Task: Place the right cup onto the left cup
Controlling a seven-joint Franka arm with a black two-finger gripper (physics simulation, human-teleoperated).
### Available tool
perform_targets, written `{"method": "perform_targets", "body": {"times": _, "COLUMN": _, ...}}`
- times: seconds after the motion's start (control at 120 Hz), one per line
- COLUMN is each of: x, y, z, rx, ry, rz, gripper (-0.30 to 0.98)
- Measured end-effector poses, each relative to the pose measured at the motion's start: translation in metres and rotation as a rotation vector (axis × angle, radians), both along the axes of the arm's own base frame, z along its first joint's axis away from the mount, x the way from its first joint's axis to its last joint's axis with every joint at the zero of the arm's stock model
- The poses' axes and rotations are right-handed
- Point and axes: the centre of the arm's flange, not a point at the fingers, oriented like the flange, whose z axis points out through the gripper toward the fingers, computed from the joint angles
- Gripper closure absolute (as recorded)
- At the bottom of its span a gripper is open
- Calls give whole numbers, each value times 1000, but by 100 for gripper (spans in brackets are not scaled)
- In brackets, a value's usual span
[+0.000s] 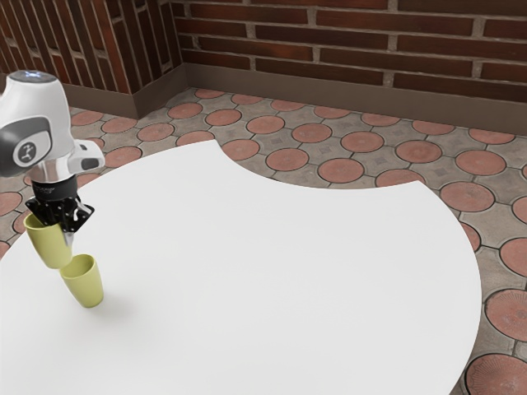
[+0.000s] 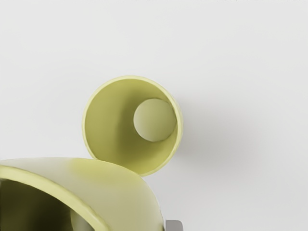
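My gripper (image 1: 64,220) is shut on the wall of a yellow-green cup (image 1: 51,245), which hangs upright or slightly tilted above the table at the exterior view's left. A second yellow-green cup (image 1: 84,284) stands upright on the table, lower than the held one and a little toward the exterior view's right. Looking down from the hand, I see into the standing cup (image 2: 103,122). The held cup (image 2: 120,185) looms large beside it and overlaps part of its rim. Whether the two cups touch I cannot tell.
The round white table (image 1: 272,271) has a curved notch in its far edge. Patterned tile floor (image 1: 342,170) surrounds it, and a brick wall (image 1: 354,41) rises behind.
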Motion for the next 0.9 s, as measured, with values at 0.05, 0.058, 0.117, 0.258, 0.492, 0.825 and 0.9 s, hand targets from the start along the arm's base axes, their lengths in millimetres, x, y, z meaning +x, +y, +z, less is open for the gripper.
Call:
{"method": "perform_targets", "body": {"times": 0.05, "x": 3, "y": 0, "z": -1, "rx": 6, "ry": -3, "rz": -3, "gripper": 78}}
{"method": "perform_targets", "body": {"times": 0.058, "x": 3, "y": 1, "z": -1, "rx": 7, "ry": -4, "rz": -3, "gripper": 78}}
{"method": "perform_targets", "body": {"times": 0.117, "x": 7, "y": 2, "z": -1, "rx": 17, "ry": -11, "rz": -7, "gripper": 78}}
{"method": "perform_targets", "body": {"times": 0.258, "x": 18, "y": 4, "z": -2, "rx": 33, "ry": -26, "rz": -12, "gripper": 78}}
{"method": "perform_targets", "body": {"times": 0.492, "x": 30, "y": 3, "z": -17, "rx": 41, "ry": -18, "rz": -20, "gripper": 78}}
{"method": "perform_targets", "body": {"times": 0.825, "x": 35, "y": 1, "z": -37, "rx": 35, "ry": -10, "rz": -18, "gripper": 78}}
{"method": "perform_targets", "body": {"times": 0.9, "x": 33, "y": 0, "z": -42, "rx": 32, "ry": -8, "rz": -17, "gripper": 78}}
